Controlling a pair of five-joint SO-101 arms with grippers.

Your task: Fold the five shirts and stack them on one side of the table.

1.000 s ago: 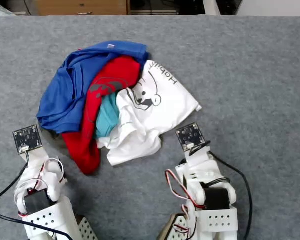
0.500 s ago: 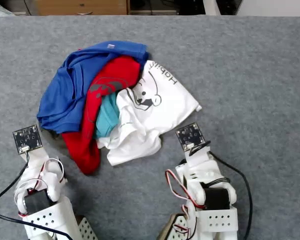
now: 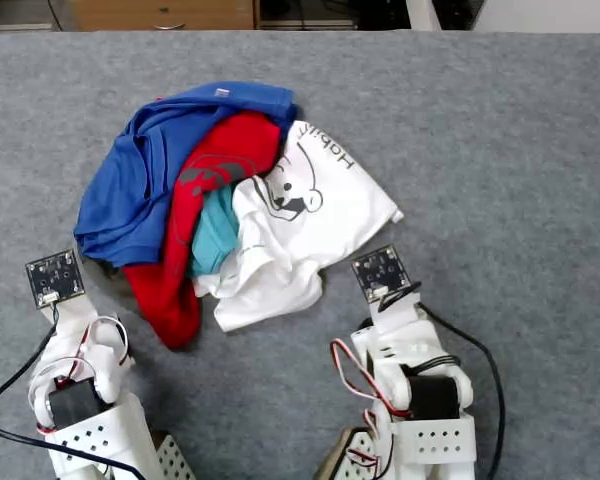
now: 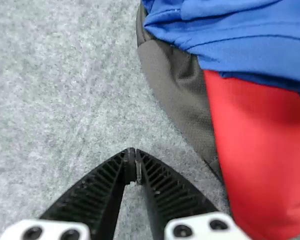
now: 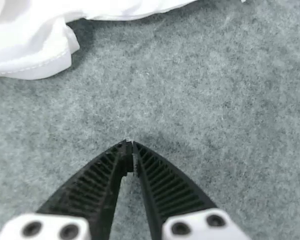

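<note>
Shirts: you have them all in one unfolded heap, centre-left on the grey desk (image 3: 500,150).
- The blue shirt (image 3: 160,170) lies on the heap's left side.
- The red shirt (image 3: 195,215) is partly under the blue one.
- The teal shirt (image 3: 218,238) shows between the red and the white.
- The white shirt (image 3: 320,215) lies on the right, bear print up.
- In the left wrist view, the edge of a dark shirt (image 4: 180,95) sticks out from under the blue and red.

Left gripper (image 4: 131,167): jaws closed tip to tip and empty. It sits over bare desk just beside the dark edge.

Right gripper (image 5: 129,150): jaws closed the same way and empty. It sits over bare desk near the white shirt's hem, not touching it.

No shirt is folded or stacked yet.
</note>
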